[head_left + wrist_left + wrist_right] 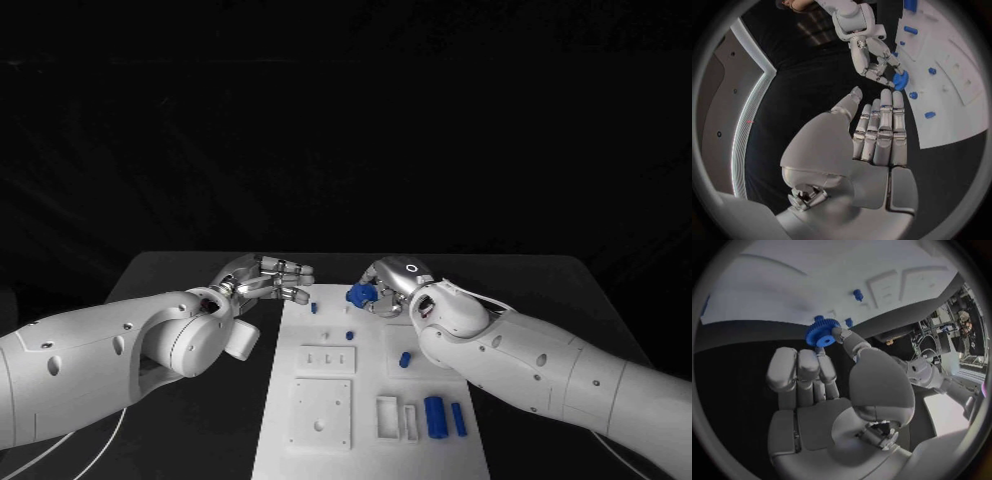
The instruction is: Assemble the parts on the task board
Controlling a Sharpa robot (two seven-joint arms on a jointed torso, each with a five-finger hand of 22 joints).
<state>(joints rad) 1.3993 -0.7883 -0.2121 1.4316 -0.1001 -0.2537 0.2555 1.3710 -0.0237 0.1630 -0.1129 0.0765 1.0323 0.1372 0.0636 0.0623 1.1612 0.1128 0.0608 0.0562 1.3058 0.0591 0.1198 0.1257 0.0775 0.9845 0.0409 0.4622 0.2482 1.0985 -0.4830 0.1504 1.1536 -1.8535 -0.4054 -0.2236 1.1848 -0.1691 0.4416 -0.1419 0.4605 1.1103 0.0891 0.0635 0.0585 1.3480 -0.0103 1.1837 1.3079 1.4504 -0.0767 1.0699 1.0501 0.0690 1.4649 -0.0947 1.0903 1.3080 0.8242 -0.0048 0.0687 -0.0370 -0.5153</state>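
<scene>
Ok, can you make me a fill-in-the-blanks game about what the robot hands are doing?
1. The right hand pinches a blue ____.
2. The left hand holds ____.
3. The board is coloured ____.
4. The table is coloured ____.

Missing words: gear; nothing; white; black.

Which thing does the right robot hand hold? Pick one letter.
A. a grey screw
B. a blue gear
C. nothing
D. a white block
B: the right robot hand pinches a toothed blue gear at its fingertips, beside the task board's far end.
</scene>
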